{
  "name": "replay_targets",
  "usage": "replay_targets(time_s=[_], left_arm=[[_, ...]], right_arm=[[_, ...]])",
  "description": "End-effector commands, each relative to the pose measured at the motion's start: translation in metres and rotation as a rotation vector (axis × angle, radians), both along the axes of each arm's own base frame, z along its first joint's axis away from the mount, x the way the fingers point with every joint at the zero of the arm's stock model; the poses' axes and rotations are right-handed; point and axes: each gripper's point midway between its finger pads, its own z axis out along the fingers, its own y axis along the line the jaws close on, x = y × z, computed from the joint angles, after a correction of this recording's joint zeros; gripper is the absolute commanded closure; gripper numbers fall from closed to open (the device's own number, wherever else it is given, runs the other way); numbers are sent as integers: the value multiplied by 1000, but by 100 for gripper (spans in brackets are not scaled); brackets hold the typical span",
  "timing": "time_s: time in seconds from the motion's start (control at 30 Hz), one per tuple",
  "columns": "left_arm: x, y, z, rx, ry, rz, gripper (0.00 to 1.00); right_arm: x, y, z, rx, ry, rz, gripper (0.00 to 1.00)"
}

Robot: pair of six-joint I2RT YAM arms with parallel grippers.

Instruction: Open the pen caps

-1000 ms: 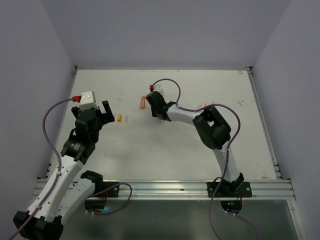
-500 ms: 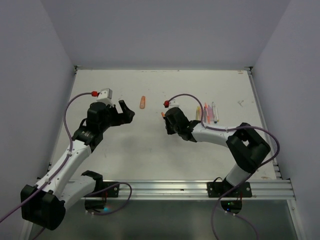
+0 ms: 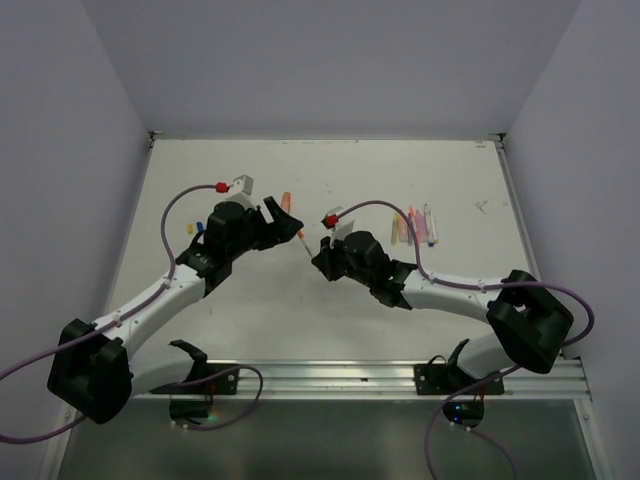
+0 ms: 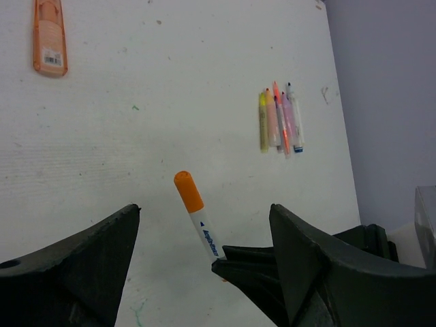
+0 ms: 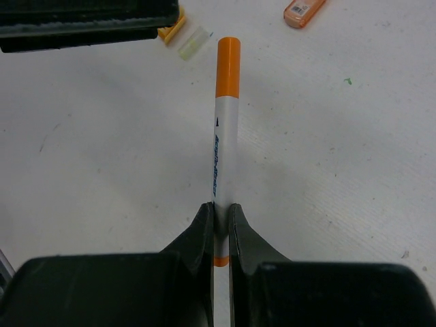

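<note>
From above, only my left arm has swung in toward the middle of the tabletop (image 3: 220, 165) since a second ago, from the left edge. My right claw (image 3: 318, 257) is pinched shut on a white pen (image 3: 304, 243). Its long axis runs diagonally, cap end aimed far-left at my left claw (image 3: 283, 221).

Left wrist: my fingers (image 4: 88, 262) stand wide apart, gripping nothing. The orange cap (image 4: 187, 191) rises between them, tilted up-left and touching neither. The other pens (image 4: 279, 122) lie in a row toward the right edge.

Right wrist: the pen juts straight ahead from my closed fingertips, cap farthest away.
</note>
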Motion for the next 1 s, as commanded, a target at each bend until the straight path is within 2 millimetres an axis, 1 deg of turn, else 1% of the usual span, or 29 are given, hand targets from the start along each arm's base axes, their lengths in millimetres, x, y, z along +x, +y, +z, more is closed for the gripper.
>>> replay_targets(time_s=[0.0, 0.07, 0.1, 0.2, 0.23, 0.27, 0.3, 0.37, 0.63, 0.83, 0.97], left_arm=[[14, -5, 7, -65, -16, 65, 21], [15, -7, -1, -61, 4, 70, 26], [17, -7, -2, -65, 6, 84, 29], [21, -10, -7, -61, 18, 94, 36], [23, -11, -12, -55, 30, 95, 37], [25, -13, -9, -60, 25, 94, 37], [26, -15, -10, -58, 28, 91, 41], [29, -18, -12, -54, 33, 88, 43], [32, -29, -17, -58, 47, 74, 53], [35, -32, -14, -79, 41, 79, 57], [35, -33, -11, -96, 42, 81, 61]], right_arm=[[2, 9, 31, 83, -86, 25, 100], [0, 11, 32, 89, -93, 33, 100], [0, 10, 33, 90, -97, 32, 100], [-1, 10, 32, 88, -101, 35, 100], [-1, 10, 32, 89, -102, 35, 100], [-1, 11, 31, 87, -99, 38, 100], [-1, 11, 30, 87, -98, 39, 100], [-2, 12, 30, 87, -100, 41, 100], [-3, 14, 26, 83, -97, 49, 100], [-4, 15, 24, 80, -96, 53, 100], [-5, 16, 23, 79, -95, 58, 100]])
